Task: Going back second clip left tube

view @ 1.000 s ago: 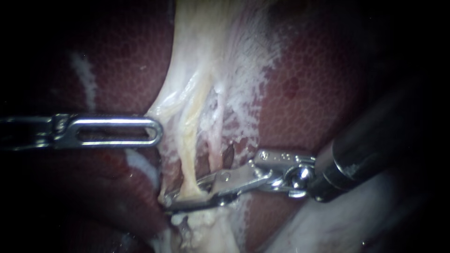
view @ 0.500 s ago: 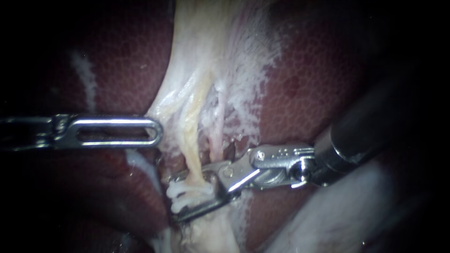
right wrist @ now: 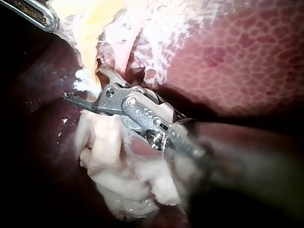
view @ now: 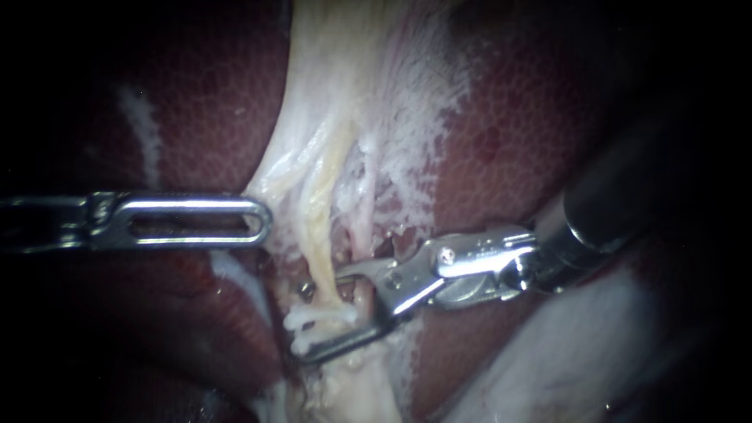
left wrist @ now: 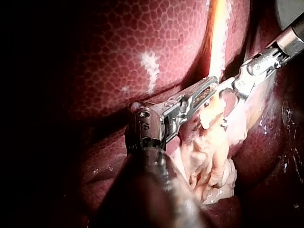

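In the endoscope view a yellowish tube (view: 317, 243) runs down through pale tissue (view: 352, 117) over the dark red liver (view: 509, 157). My right instrument (view: 321, 315) has its jaws open, one on each side of the tube's lower end. A whitish ridged band (view: 312, 321) crosses the tube between them; whether it is a clip I cannot tell. My left instrument (view: 262, 221), with a slotted jaw, is shut on the pale tissue's edge left of the tube. The left wrist view shows the left instrument (left wrist: 204, 92) with my right instrument (left wrist: 221, 107) ahead of it. In the right wrist view the right instrument (right wrist: 83, 85) straddles the tube (right wrist: 88, 42).
Lumpy pale tissue (right wrist: 118, 175) lies under the right instrument's jaws. A whitish fold (view: 548, 368) sits under the right instrument's shaft. A small shiny speck (view: 304, 290) lies left of the tube, above the band. My right instrument's tip (right wrist: 33, 12) shows beyond the tube.
My right instrument's jaws, shut across the tube a second ago, have opened and drawn back a little to the right. The whitish band now shows on the tube. The left instrument has not moved.
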